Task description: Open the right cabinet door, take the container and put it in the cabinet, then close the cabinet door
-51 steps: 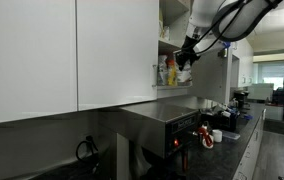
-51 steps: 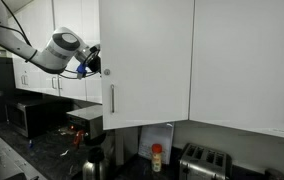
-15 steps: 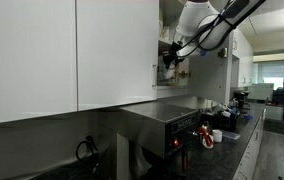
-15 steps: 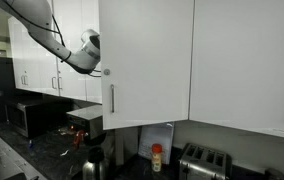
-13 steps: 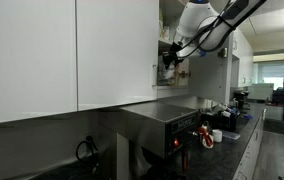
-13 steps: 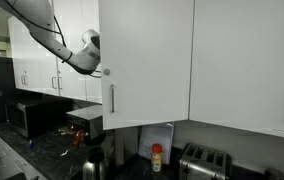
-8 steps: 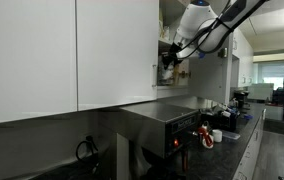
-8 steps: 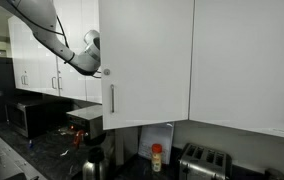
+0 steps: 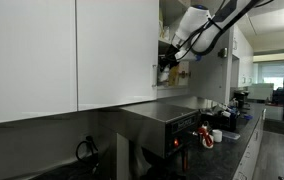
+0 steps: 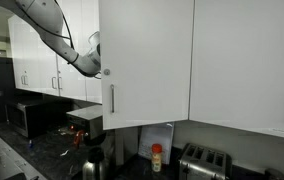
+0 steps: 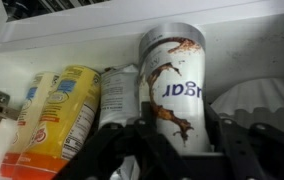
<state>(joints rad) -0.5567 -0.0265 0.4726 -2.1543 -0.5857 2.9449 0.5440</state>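
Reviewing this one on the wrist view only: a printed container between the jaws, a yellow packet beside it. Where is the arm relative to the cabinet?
Observer: In an exterior view the gripper, with the container, reaches into the open cabinet at shelf height.
Operator: Can you see the door?
Observer: In an exterior view the left cabinet door faces the camera, hiding the gripper; only the arm shows past its left edge.
Operator: What is underneath?
Observer: A metal appliance stands below the cabinet.

Container (image 11: 177, 80) inside cabinet (image 11: 82, 30), between hand (image 11: 178, 130) fingers, carton (image 11: 52, 120) left of it
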